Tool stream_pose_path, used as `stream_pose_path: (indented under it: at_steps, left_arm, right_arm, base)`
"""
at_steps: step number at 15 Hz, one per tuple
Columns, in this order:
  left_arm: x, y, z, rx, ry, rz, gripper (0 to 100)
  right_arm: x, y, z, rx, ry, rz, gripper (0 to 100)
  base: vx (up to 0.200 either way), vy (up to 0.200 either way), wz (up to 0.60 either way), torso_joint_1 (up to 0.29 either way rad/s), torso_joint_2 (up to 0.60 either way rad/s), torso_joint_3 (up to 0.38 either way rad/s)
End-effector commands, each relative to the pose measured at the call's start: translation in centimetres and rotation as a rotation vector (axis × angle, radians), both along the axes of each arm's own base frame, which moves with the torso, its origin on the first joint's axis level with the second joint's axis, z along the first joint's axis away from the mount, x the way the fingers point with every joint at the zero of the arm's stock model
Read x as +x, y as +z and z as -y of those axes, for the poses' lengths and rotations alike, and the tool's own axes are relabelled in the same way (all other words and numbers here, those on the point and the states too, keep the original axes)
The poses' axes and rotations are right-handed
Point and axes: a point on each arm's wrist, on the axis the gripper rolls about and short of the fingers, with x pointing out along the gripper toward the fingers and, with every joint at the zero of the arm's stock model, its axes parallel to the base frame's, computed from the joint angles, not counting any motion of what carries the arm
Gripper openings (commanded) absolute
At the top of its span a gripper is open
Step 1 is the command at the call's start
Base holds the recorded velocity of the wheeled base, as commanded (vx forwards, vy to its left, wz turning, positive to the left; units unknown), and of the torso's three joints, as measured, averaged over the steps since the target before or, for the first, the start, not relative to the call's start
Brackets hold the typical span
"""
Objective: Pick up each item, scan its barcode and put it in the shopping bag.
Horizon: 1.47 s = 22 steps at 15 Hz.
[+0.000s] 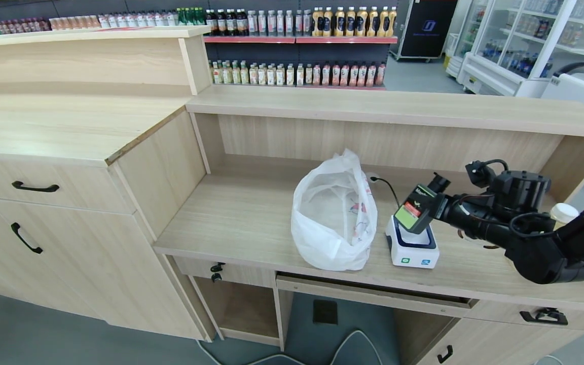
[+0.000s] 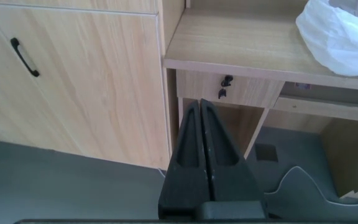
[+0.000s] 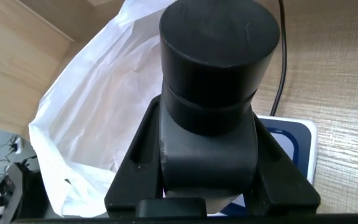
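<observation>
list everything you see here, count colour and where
shopping bag: one, white, open on the counter
scanner: one, white, on the counter right of the bag
bottle: one, dark with a green label, over the scanner
other bottle: one, white cap, behind the right arm
counter: one, light wood
shelf bottles: many, mixed colours, far shelves
left pincer: black, shut, low before the counter
right pincer: black, shut on the bottle
</observation>
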Motion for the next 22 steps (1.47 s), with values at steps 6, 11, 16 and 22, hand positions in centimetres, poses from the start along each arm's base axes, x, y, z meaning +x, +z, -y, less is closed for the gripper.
stream_pose_path:
  at_steps: [6,11,16,22]
  left_arm:
    - [0.0,0.0,0.0,0.0,0.0,0.0,0]
    - [0.0,0.0,0.0,0.0,0.0,0.0,0]
    - [0.0,0.0,0.0,-0.001,0.0,0.0,0]
    - [0.0,0.0,0.0,-0.001,0.0,0.0,0]
  right_arm:
    - [0.8,-0.2,-0.8,-0.001,0.021,0.006,0]
    - [-2.5,3.4,-0.4,-0.278,-0.012,0.178,0]
    - [-8.3,8.4,5.1,-0.827,-0.37,0.281,0]
    - [-8.3,10.6,4.5,-0.891,-0.453,0.407,0]
  base:
    - [0.0,0.0,0.0,0.0,0.0,0.0]
    - [0.0,0.0,0.0,0.0,0.0,0.0]
    - [0.0,0.0,0.0,0.0,0.0,0.0]
    - [0.0,0.0,0.3,0.003,0.0,0.003]
